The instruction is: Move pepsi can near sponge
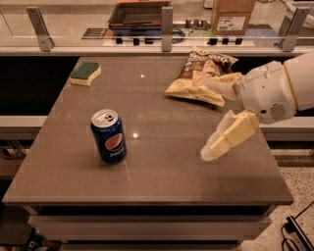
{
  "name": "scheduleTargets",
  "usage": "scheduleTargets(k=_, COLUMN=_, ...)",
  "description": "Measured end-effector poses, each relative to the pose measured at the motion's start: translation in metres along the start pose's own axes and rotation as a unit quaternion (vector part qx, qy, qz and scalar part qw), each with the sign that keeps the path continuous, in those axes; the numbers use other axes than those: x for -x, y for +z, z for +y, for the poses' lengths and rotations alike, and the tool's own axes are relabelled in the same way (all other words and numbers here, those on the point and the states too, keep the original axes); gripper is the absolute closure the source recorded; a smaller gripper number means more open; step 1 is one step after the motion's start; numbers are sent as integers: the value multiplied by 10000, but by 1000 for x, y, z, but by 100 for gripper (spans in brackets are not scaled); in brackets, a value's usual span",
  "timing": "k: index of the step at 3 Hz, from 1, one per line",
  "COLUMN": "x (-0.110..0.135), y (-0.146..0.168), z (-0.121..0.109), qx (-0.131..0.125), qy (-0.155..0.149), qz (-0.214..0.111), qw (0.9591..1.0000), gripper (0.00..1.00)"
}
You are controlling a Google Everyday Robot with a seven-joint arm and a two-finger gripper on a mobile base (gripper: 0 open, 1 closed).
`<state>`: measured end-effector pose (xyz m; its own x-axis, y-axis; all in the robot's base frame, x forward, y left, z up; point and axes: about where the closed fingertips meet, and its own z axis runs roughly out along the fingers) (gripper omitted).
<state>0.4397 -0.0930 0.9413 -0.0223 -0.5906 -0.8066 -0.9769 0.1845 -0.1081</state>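
Observation:
The pepsi can point(108, 136) stands upright on the brown table point(157, 181), left of centre and toward the front. The sponge point(85, 73), green on top with a yellow base, lies at the table's far left corner. My gripper point(207, 117) reaches in from the right over the table's right half, well to the right of the can. It is open and empty, with one pale finger point(221, 83) lying in front of the chip bag and the other finger point(226, 138) pointing down and left.
A crinkled yellow-brown chip bag point(198, 74) lies at the far right of the table. Behind the table runs a railing with metal posts point(167, 22), a dark tray point(140, 13) and a cardboard box point(231, 14).

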Motion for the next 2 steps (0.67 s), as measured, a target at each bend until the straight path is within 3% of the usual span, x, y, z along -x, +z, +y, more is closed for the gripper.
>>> scheduleTargets(k=1, x=9, y=24, z=7, qx=165, qy=-11, qz=-371, qw=9992, gripper=0)
scheduleTargets(k=2, x=21, y=46, z=15, qx=368, qy=-208, qz=-493, qw=9979, gripper=0)
